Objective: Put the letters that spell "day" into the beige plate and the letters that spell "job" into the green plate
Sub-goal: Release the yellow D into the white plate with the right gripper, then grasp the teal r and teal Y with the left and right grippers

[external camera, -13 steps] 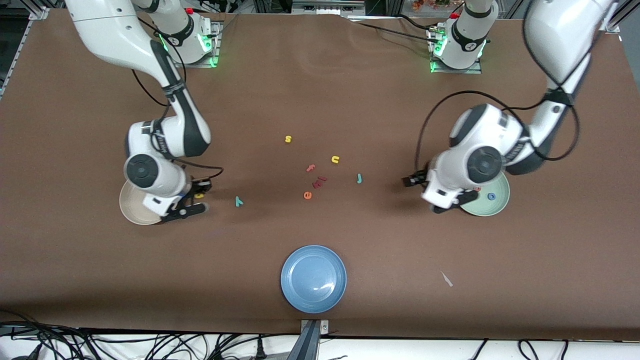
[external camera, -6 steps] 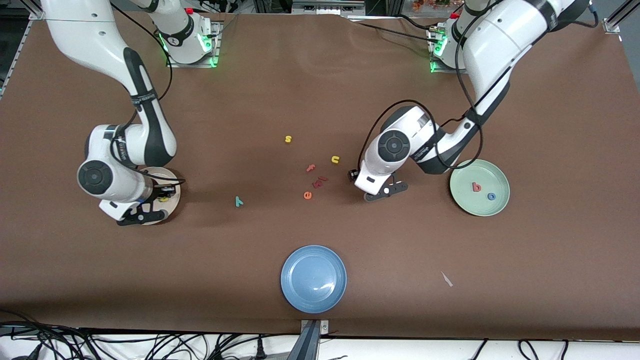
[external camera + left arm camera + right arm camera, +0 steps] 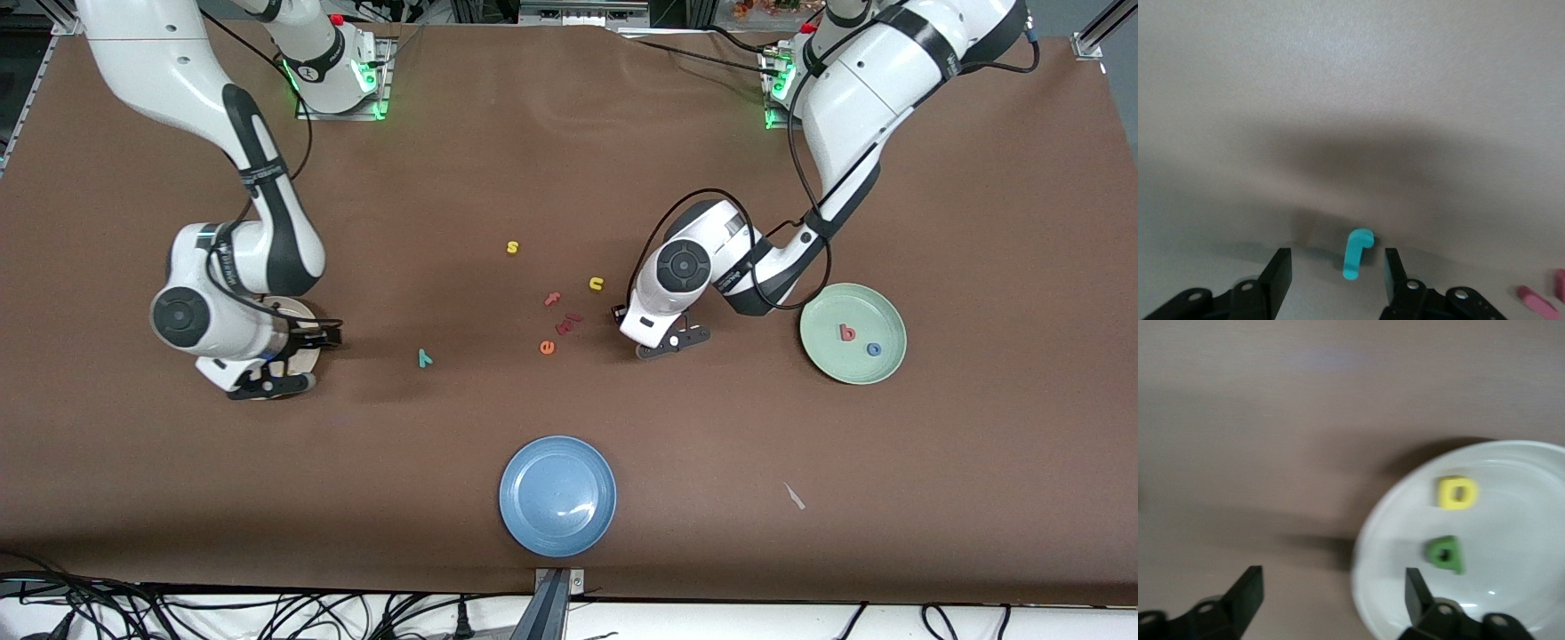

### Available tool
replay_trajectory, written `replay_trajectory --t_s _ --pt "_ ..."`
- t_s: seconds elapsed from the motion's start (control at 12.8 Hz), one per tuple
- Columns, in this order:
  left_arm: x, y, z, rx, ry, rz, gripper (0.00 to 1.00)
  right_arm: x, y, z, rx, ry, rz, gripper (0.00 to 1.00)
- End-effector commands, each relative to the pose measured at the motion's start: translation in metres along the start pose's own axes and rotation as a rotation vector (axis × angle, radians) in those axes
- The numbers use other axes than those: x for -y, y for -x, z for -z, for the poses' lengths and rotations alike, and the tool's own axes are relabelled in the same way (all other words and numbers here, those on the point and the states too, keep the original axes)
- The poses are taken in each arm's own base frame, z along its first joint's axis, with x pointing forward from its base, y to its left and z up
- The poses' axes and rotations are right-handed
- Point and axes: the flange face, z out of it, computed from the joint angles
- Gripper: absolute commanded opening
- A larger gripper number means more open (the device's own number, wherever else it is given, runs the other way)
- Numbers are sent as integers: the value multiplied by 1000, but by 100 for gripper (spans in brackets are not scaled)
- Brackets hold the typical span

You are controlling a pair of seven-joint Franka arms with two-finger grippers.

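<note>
Front view. Left gripper (image 3: 673,342) low over the table, between the loose cluster of letters and the green plate (image 3: 827,364); the teal "j" is hidden under it here. Green plate holds the red-pink "b" (image 3: 847,333) and the blue "o" (image 3: 874,349), touching neither each other nor the rim. Right gripper (image 3: 283,363) over the rim of the beige plate (image 3: 307,356), plate mostly covered by the wrist. Teal "y" (image 3: 425,357) lies alone on the table, well apart from both grippers, toward the right arm's end. Orange "e" (image 3: 547,347), pinkish "f" (image 3: 553,299), yellow "n" (image 3: 597,284), yellow "s" (image 3: 512,247) and blue plate (image 3: 557,496) are not wanted.

Left wrist view. Teal "j" (image 3: 1356,254) flat on the table between the two fingers (image 3: 1278,273), touching neither; jaws stand apart, nothing gripped. Judged light, stiff, thin and smooth: likely to skid or tip, so pinch across the straight stem, low to the table.

Right wrist view. Jaws wide apart, empty. Yellow "d" (image 3: 1457,493) and green "a" (image 3: 1445,554) lie in the beige plate (image 3: 1378,520), near each other, clear of the fingers (image 3: 1245,597). Same small, hard pieces; the "y" should be taken across its stem.
</note>
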Motion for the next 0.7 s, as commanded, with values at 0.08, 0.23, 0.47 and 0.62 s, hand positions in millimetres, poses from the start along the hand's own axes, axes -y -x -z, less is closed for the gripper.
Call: replay_trajectory --t_s 0.08,0.23,0.47,0.62 --pt "-7 2 -2 -42 -18 -4 56 40 -11 23 -36 -36 28 100" --pt "-11 8 -7 -37 -23 -15 42 56 -18 23 -50 -34 65 100" --pt "-10 7 -7 -36 -24 -13 20 98 -30 12 -59 -43 112 100" --pt "-10 5 -5 -40 -23 -12 3 109 -35 -1 -69 -38 107 100"
